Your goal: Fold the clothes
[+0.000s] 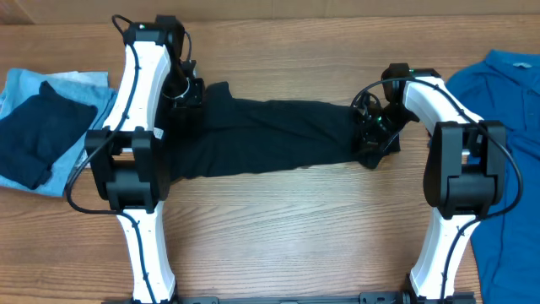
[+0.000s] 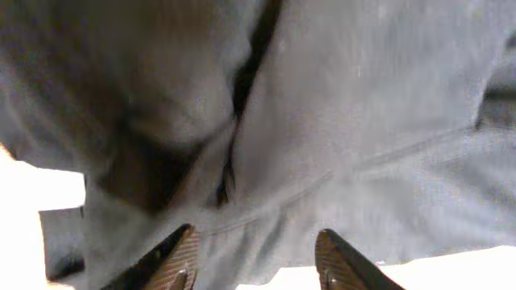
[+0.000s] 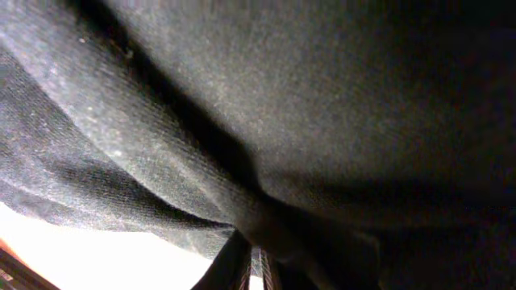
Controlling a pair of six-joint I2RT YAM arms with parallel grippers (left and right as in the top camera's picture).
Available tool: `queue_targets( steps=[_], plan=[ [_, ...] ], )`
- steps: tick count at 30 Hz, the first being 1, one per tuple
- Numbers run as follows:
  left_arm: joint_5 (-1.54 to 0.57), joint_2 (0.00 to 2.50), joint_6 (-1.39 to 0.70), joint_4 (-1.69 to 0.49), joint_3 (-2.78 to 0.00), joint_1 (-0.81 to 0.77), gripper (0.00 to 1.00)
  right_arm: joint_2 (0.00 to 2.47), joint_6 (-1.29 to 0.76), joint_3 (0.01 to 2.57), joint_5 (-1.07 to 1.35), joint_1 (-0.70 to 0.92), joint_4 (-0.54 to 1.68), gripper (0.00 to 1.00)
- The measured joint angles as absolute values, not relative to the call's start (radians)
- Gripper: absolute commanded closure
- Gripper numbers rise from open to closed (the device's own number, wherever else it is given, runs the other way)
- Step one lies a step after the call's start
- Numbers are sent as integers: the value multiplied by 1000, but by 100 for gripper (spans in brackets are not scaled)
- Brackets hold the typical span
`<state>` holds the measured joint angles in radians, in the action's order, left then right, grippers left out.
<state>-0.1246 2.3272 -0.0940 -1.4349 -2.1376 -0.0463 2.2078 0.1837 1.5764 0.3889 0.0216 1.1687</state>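
I saw L hand (image 2: 256, 235) spread wide w/ the black garment (image 1: 270, 135) just ahead of it, R hand (image 3: 255, 258) pinched tight on same cloth.

Bare wooden table (image 1: 287, 236) lies open along the near edge, between the bases of the left arm (image 1: 139, 169) and the right arm (image 1: 460, 169). A narrower bare strip runs behind the black garment (image 1: 270, 135). This garment spans the centre from arm to arm and bars any low crossing there. At far left, a dark folded garment (image 1: 38, 139) on light blue cloth (image 1: 21, 89) occupies the table edge, just beside the left arm. At far right, a blue shirt (image 1: 506, 93) covers the corner, partly overlapped by the right arm. Dark fabric fills the field directly ahead of the left gripper (image 2: 260, 259) and the right gripper (image 3: 251, 270).
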Motion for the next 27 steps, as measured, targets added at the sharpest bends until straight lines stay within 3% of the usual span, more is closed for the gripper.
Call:
queue_targets(
  steps=[1,4,9,14,19,22,24,27],
  plan=[
    [-122,2328,-94,-1409,-2139,-46,34,2207,184,1576,390,21,1163,89],
    [-122,2323,-55,-1227,-2279,-51,25,2206,183,1576,397,22,1152,85],
    [-96,2337,-120,-1150,-2298,-125,27,2204,183,1576,396,22,1137,85],
    [154,2387,-348,-1168,-2298,-288,32,2204,183,1576,396,22,1136,85],
    [263,2458,-499,-1174,-2297,-272,32,2204,184,1576,396,22,1136,85],
    [274,2460,-528,-1174,-2297,-262,44,2204,183,1576,397,22,1136,85],
    [278,2460,-548,-1169,-2297,-261,31,2204,184,1576,397,22,1136,85],
    [273,2460,-552,-1168,-2297,-261,31,2204,183,1576,397,22,1136,85]
  ],
)
